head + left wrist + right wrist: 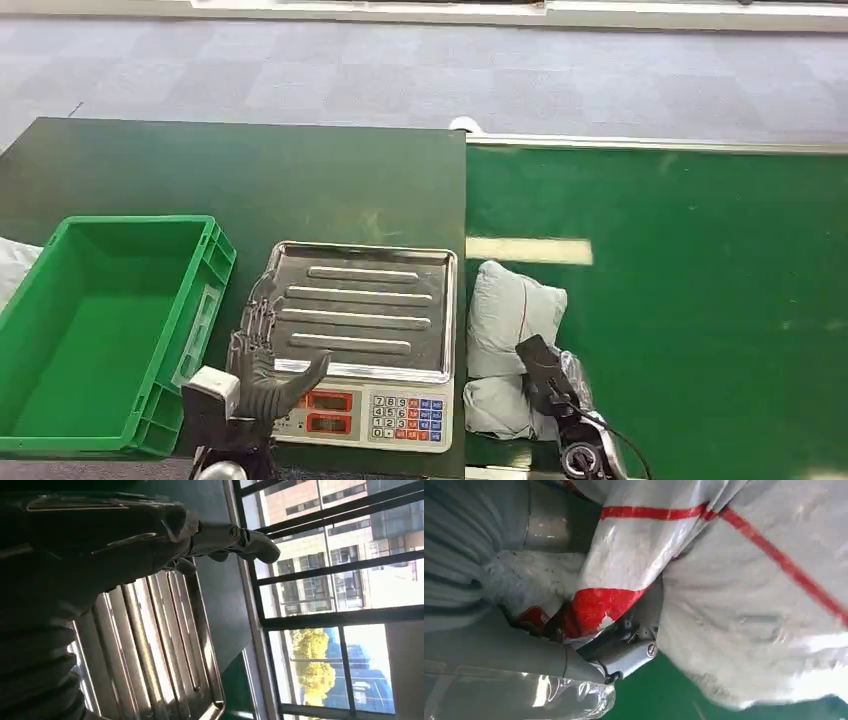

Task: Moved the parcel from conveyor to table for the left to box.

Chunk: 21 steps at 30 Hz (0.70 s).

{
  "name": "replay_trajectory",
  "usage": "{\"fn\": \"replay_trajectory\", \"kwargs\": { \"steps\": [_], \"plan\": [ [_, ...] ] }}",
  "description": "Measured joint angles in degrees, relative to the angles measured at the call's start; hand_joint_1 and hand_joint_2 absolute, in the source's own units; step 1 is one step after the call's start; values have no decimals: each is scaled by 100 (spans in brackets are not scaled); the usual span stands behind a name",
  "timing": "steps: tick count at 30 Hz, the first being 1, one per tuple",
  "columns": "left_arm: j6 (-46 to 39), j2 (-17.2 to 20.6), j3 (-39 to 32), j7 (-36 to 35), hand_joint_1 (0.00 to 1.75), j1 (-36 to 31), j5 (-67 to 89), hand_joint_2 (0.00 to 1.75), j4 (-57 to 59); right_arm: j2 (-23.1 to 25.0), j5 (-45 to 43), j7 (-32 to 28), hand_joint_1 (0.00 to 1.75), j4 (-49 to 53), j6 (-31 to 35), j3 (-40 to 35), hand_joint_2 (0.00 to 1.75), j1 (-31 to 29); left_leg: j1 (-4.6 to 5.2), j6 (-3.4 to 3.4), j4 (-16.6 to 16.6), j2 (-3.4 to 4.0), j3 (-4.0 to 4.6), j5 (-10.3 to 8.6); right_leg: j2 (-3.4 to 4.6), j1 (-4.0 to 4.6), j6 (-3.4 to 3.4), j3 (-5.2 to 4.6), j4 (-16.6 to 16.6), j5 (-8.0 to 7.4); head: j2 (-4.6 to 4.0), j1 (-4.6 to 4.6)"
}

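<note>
- Nearest us, our left hand [262, 372] hovers at the front left corner of the scale [365, 400], fingers spread, holding nothing, the thumb toward the steel tray [365, 300].
- Beside the scale's right edge, our right hand [545, 375] lies on the grey parcel [510, 315]; its wrist view shows dark fingers [624, 645] pressed into the wrapping, gripping it.
- We see the parcel lying on the green conveyor [700, 300], touching the table [250, 180] edge.
- Left of the scale sits the green bin [205, 300].
</note>
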State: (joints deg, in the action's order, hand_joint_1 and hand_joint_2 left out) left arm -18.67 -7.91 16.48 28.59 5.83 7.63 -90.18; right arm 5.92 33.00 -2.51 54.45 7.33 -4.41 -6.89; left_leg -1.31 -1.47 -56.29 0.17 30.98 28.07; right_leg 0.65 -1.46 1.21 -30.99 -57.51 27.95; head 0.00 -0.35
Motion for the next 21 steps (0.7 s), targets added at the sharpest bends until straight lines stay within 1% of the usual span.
{"fn": "replay_trajectory", "kwargs": {
  "steps": [2, 4, 8, 11, 13, 16, 18, 21],
  "plan": [
    [-48, 0, -11, 0, 0, 33, -2, 175, -20, 20, -247, -26, 175, 216, 251, 111, 175, 110, 0, 2, 0, -14, 16, -2, -19, 0, 1, -8, 0, 1, 0, -2],
    [-61, 0, -15, 0, 0, 40, -2, 175, -20, 17, -358, -48, 175, 367, 502, 221, 175, 136, 1, 3, 0, -14, 24, -4, -18, 0, 1, -17, 0, 0, 0, 0],
    [-94, 0, -26, 31, 0, 48, -2, 175, -28, -26, -511, -206, 175, 873, 789, 450, 175, 324, 3, 3, -2, -14, 29, -4, -18, -2, 1, -22, 0, 0, 0, 2],
    [-109, -20, -33, 120, 0, 44, 50, 175, -87, -70, -565, -775, 175, 1999, 1272, 697, 175, 560, 5, 4, -3, -24, 52, -5, -28, -4, 1, -40, -1, 0, 0, -2],
    [-118, -31, -37, 153, 0, 41, 72, 175, -113, -125, -504, -1051, 175, 2540, 1544, 758, 175, 560, 4, 4, -3, -10, 49, -4, -17, -3, 1, -40, -1, 0, 0, 2],
    [-149, -35, -31, 210, 0, 41, 103, 175, -151, -131, -395, -1233, 175, 3135, 1750, 734, 175, 589, 4, 4, -3, -6, 52, -4, -10, -3, 1, -44, -1, -1, 0, 2],
    [-166, -50, -6, 273, 0, 22, 103, 175, -149, -129, -301, -1268, 175, 3397, 1921, 638, 175, 467, 4, 4, -2, -7, 52, -4, -10, -2, 1, -44, -1, -1, 0, 2],
    [-177, -57, 53, 356, 0, -72, 85, 175, -131, -125, -238, -1228, 175, 3591, 1969, 452, 175, 183, 3, 4, -2, -8, 47, -6, -10, -2, 1, -38, -2, -1, 0, 0]
  ]
}}
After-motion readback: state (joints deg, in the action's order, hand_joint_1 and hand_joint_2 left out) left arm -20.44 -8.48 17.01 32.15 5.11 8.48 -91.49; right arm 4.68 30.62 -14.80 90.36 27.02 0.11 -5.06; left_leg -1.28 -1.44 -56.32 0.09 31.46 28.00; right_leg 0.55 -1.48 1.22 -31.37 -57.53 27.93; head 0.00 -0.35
